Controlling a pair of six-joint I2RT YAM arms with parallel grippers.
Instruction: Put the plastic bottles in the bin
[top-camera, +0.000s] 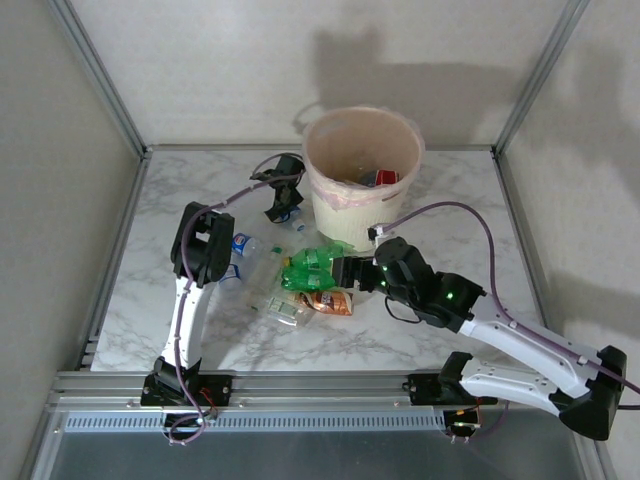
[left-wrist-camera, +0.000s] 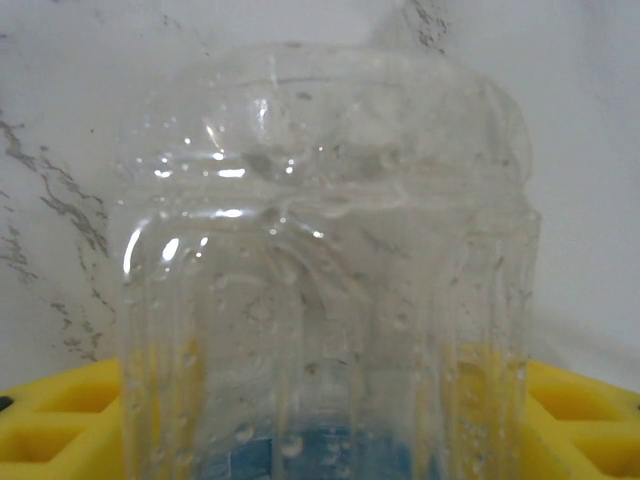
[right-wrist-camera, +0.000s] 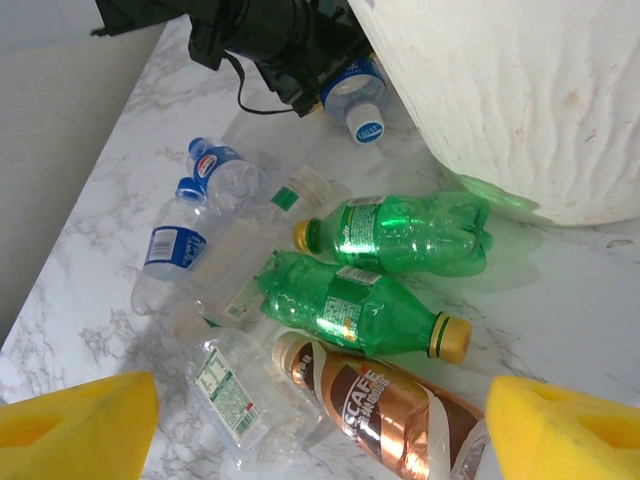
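Observation:
The bin (top-camera: 335, 205) stands at the back middle of the marble table, with a red-labelled bottle (top-camera: 380, 178) inside it. Left of it a clear bottle (left-wrist-camera: 320, 250) with a blue label lies between the yellow pads (left-wrist-camera: 60, 420) of my left gripper (top-camera: 283, 208). The pads sit close to its sides; I cannot tell if they press it. My right gripper (right-wrist-camera: 320, 440) hangs open above a pile of plastic bottles: two green ones (right-wrist-camera: 360, 312) (right-wrist-camera: 400, 232), a brown coffee one (right-wrist-camera: 385, 405), and clear ones (right-wrist-camera: 240, 400) (right-wrist-camera: 175, 250).
The bin's wall (right-wrist-camera: 520, 100) rises just right of the pile. Grey walls and metal posts (top-camera: 100, 80) close in the table on three sides. A purple cable (top-camera: 450, 208) loops over the right half. An aluminium rail (top-camera: 320, 385) runs along the near edge.

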